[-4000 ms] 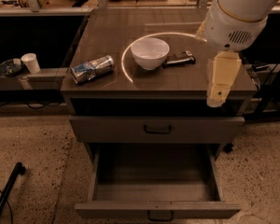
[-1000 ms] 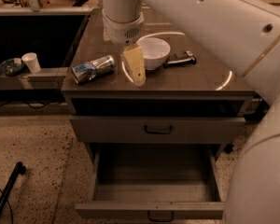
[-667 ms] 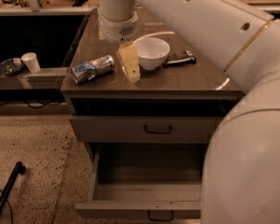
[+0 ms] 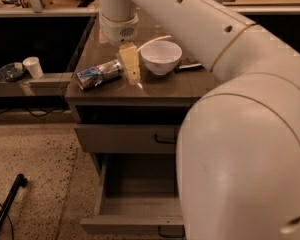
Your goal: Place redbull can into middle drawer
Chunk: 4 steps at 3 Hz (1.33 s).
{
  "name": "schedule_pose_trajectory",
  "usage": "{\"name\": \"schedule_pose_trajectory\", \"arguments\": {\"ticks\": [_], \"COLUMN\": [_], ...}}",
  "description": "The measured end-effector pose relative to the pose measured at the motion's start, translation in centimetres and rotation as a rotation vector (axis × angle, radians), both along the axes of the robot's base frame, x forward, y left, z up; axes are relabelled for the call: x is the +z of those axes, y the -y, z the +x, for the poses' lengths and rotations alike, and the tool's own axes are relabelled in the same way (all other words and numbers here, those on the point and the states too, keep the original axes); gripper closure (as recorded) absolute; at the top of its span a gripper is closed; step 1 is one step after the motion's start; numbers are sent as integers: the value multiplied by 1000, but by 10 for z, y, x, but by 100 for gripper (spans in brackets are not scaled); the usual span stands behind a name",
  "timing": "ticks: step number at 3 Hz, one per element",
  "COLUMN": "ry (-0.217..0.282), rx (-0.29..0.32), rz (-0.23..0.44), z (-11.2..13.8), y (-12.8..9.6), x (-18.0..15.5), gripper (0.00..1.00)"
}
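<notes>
Brown counter [image 4: 160, 87], redbull can [image 4: 98, 74] on its side front left, white bowl [image 4: 161, 57] mid-counter, dark bar-shaped object [image 4: 187, 64] just beside it, gripper [image 4: 130, 64] between can and bowl

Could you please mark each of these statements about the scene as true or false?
1. The redbull can lies on its side on the cabinet top. True.
2. The middle drawer is shut. False: it is pulled open, with nothing visible inside.
3. The hand hangs over the cabinet top between the can and the white bowl. True.
4. The can sits inside the white bowl. False: it lies on the cabinet top, to the left of the bowl in the camera view.
5. The upper drawer is closed. True.
</notes>
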<state>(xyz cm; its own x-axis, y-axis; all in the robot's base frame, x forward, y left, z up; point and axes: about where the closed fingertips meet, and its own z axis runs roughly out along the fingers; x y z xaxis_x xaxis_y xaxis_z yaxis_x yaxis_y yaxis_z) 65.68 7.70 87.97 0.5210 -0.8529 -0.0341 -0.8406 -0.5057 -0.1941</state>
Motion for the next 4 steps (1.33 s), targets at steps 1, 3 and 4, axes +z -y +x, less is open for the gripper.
{"name": "schedule_pose_trajectory", "arguments": {"ticks": [1, 3, 4], "ry": [-46, -107, -112], "rx": [21, 47, 47], "rz": [24, 60, 87], "z": [6, 8, 1], "y": [-20, -41, -40], "x": [-15, -47, -49], "gripper": [10, 48, 68]}}
